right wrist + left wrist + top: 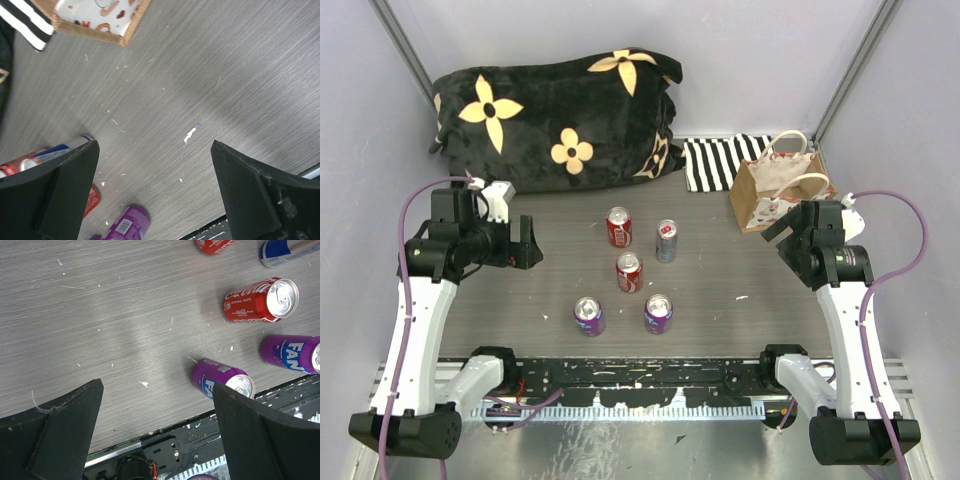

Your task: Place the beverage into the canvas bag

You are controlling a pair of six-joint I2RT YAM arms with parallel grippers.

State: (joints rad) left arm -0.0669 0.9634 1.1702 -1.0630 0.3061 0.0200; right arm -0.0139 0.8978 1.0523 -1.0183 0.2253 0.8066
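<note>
Canvas bag (760, 195) stands near the hovering right arm's (842, 275) spread fingers (50, 200).

- The whole table (720, 300) is taken in by the top external view. It is set high above and behind the arm bases and tilted down toward the far wall, so everything is seen from afar.
- The tabletop is looked down on from close by in the left wrist view, framed by the fingers of the left gripper (156, 385). A red can (252, 300) and a purple can (220, 382) are shared with the top view.
- The tabletop is viewed closely and at a slant in the right wrist view, between the fingers of the right gripper (154, 143). The canvas bag (95, 17) and the striped cloth (25, 22) at the upper left are shared with the top view.
</note>
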